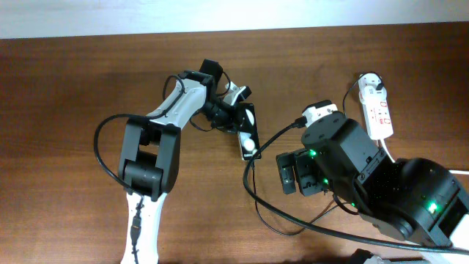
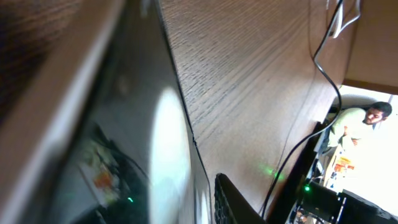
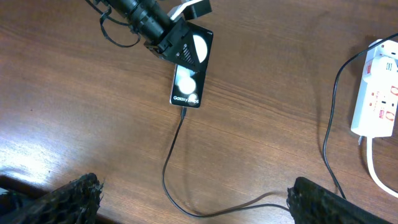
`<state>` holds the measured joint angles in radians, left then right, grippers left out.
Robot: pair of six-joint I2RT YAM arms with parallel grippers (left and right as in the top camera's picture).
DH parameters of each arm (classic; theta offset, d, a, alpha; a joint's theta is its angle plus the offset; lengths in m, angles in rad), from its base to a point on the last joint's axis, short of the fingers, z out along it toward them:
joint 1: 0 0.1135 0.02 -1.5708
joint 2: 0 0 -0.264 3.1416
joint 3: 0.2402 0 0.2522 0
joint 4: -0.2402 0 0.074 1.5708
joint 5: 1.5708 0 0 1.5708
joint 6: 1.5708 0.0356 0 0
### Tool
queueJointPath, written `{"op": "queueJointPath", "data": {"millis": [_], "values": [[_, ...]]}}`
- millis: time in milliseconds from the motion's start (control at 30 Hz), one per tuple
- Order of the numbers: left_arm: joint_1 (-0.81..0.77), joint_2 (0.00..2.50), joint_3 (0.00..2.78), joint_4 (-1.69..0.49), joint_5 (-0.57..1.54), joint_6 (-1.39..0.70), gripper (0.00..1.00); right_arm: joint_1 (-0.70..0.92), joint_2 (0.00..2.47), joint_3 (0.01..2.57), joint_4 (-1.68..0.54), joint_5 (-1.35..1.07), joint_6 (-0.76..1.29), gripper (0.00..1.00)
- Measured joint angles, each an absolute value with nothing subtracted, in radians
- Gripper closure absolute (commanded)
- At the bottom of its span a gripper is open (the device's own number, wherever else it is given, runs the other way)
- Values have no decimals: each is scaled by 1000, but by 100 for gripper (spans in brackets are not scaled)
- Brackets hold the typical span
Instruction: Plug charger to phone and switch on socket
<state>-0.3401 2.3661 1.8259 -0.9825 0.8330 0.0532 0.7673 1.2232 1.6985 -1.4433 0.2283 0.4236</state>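
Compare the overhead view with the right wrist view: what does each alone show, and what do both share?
Only overhead: the right arm as a bulky black body, and the left arm along its full length. Only right wrist: the Galaxy lettering, and the right end effector with its fingers wide apart. Both: the phone, the left end effector at its upper end, the charger cable and the white power strip.

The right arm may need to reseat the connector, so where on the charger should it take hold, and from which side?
I'd grip the charger at its small connector tip, at the phone's lettered end, not the limp cable. Come down from above, straddling its sides, since it lies flat on the table; the left end effector covers the phone's far end.
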Motion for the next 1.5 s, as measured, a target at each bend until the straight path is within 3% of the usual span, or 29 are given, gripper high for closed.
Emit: {"op": "queueJointPath", "data": {"millis": [200, 300, 333, 367, 567, 667, 800, 833, 867, 933, 1000, 1033, 1233, 1367, 1500], "values": [[-340, 2366, 1826, -982, 739, 61, 42, 767, 1223, 1699, -1443, 228, 422, 1], [-340, 2366, 1826, -982, 683, 60, 37, 767, 1223, 1699, -1443, 228, 423, 1], [-340, 2366, 1831, -982, 672, 60, 30, 767, 1223, 1699, -1443, 229, 423, 1], [-341, 2366, 1835, -982, 664, 60, 0, 767, 1223, 1699, -1443, 228, 423, 1], [-340, 2337, 1862, -1040, 554, 62, 1, 767, 1227, 1699, -1444, 228, 423, 1], [-297, 2286, 1869, -1176, 342, 61, 1, 767, 1251, 1699, -1443, 228, 423, 1], [-282, 1954, 1882, -1295, 76, 61, 1, 767, 1307, 1699, -1441, 229, 423, 1], [-283, 1868, 1893, -1311, 38, 61, 1, 767, 1318, 1699, -1439, 229, 422, 11], [-284, 1755, 1905, -1333, -7, 61, 1, 767, 1341, 1699, -1436, 229, 421, 36], [-284, 1597, 1910, -1375, -61, 61, 1, 767, 1380, 1699, -1425, 229, 422, 70], [-284, 1467, 1910, -1430, -88, 62, 1, 767, 1428, 1699, -1409, 232, 427, 88], [-284, 1384, 1910, -1479, -99, 61, 1, 767, 1470, 1699, -1406, 232, 444, 91], [-284, 1181, 1910, -1557, -110, 61, 1, 677, 1544, 1699, -1396, 227, 605, 96], [-284, 989, 1908, -1561, -110, 61, 1, 340, 1544, 1699, -1502, 229, 654, 96], [-284, 788, 1910, -1566, -110, 61, 1, 35, 1544, 1699, -1514, 231, 655, 82]]}}
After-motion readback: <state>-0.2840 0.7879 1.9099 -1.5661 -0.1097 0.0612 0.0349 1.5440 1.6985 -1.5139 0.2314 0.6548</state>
